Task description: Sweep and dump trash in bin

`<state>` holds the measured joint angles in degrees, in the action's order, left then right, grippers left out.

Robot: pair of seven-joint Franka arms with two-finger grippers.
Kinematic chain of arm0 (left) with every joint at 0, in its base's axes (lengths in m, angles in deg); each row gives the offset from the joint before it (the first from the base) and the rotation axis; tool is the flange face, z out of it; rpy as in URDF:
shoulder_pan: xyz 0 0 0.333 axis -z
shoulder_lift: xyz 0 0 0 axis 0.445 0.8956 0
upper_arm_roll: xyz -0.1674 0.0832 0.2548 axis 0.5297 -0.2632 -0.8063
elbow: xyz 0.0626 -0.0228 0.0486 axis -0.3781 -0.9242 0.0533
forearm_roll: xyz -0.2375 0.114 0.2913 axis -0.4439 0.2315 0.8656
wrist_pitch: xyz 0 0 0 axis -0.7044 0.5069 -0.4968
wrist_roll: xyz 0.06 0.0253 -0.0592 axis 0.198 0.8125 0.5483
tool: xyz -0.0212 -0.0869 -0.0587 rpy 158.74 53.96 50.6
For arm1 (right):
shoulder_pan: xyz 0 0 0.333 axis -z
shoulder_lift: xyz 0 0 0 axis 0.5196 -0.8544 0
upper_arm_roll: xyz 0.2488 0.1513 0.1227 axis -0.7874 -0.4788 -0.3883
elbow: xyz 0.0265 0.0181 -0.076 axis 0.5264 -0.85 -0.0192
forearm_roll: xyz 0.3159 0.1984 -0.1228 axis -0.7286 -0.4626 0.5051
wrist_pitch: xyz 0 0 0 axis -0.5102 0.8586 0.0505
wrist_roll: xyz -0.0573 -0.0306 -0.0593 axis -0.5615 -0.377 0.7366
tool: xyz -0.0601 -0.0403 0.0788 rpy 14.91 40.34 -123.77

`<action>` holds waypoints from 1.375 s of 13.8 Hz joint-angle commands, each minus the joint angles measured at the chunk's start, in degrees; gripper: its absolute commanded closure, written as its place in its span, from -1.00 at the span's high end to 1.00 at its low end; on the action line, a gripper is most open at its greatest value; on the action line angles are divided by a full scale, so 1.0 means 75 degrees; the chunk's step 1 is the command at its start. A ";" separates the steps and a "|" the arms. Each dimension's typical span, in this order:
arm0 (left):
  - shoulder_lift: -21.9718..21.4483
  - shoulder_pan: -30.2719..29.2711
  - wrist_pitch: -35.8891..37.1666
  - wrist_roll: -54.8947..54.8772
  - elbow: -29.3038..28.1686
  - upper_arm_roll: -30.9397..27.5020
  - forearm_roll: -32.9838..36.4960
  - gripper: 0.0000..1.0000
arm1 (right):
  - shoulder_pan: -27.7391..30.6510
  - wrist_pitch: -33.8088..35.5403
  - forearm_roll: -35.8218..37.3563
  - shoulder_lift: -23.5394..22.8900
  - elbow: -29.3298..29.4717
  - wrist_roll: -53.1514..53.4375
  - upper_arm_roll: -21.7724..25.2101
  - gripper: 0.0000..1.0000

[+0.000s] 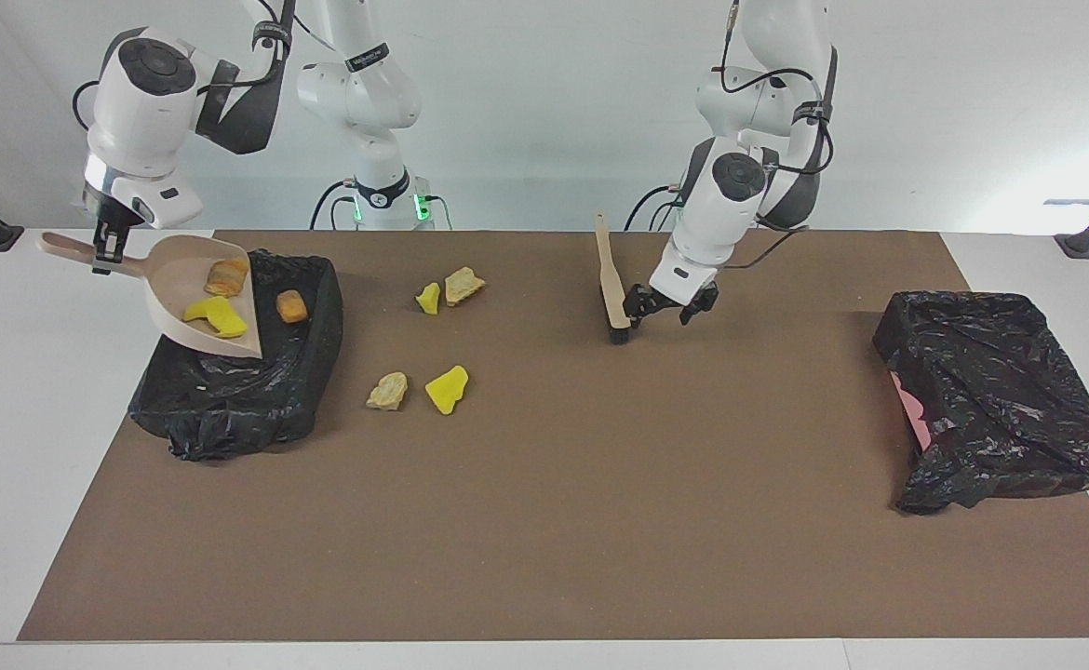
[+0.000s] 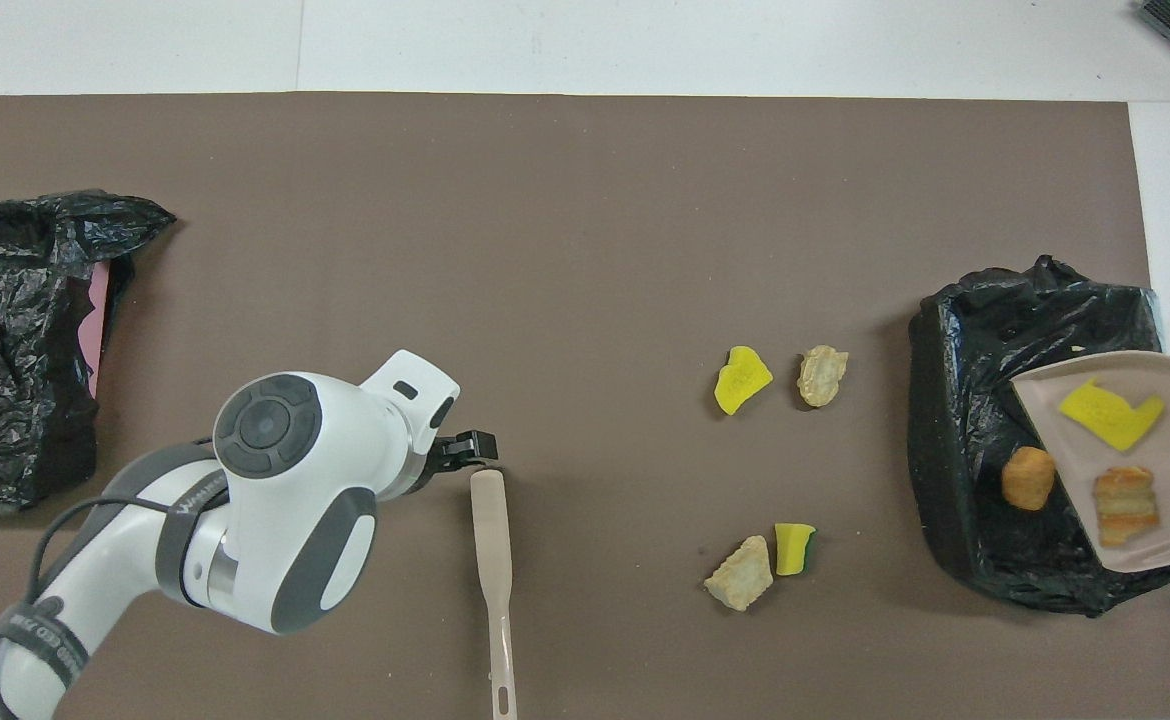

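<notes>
Trash, as I see it, is seven small scraps spread over three places. Four lie on the brown table mat [image 1: 544, 521]: a yellow sponge chunk [image 1: 447, 389] beside a tan bread-like lump [image 1: 387, 391], and nearer to the robots a smaller yellow sponge piece [image 1: 428, 298] touching a second tan lump [image 1: 463, 286]. One golden-brown lump [image 1: 291, 305] sits inside the black-bagged bin [image 1: 228, 409] at the right arm's end of the table. Two more, a flat yellow sponge scrap [image 1: 214, 315] and a layered brown pastry-like lump [image 1: 226, 275], rest in the beige plastic dustpan [image 1: 172, 288].

My right gripper [image 1: 109, 249] is clamped on the dustpan's handle and holds the pan tilted over that bin, its open lip pointing down toward the bag.

My left gripper [image 1: 662, 311] hangs low over the mat with its fingers spread apart and nothing between them. It sits just beside the head of the beige-handled brush [image 1: 611, 284], and I cannot tell whether a fingertip touches it. The brush stands on its dark bristles, handle leaning up toward the robots.

A second black-bagged bin [image 1: 996, 395], with a pink patch showing at one edge, sits at the left arm's end of the table, well apart from the scraps.
</notes>
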<state>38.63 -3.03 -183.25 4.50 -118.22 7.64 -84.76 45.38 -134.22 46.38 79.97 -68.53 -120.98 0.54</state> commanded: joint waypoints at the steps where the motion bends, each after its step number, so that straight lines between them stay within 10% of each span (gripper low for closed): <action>1: 0.0376 -0.0702 0.0108 -0.0568 0.0717 0.0080 0.0289 1.00 | -0.0188 0.0293 0.0596 0.0410 -0.0282 0.0445 -0.0065 -1.00; 13: 0.0271 -0.2697 0.3737 -0.3184 0.3868 0.0069 0.1026 1.00 | -0.1772 0.2146 0.2308 0.1312 -0.0796 0.2882 -0.0089 -1.00; 19: -0.0291 -0.2896 0.4326 -0.3512 0.3952 -0.0142 0.1040 1.00 | -0.1842 0.2263 0.2284 0.1256 -0.0740 0.2824 -0.0287 -1.00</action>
<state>37.85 -23.44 -153.08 -20.16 -88.71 6.53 -77.79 31.66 -118.11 61.83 88.87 -73.84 -100.54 -0.36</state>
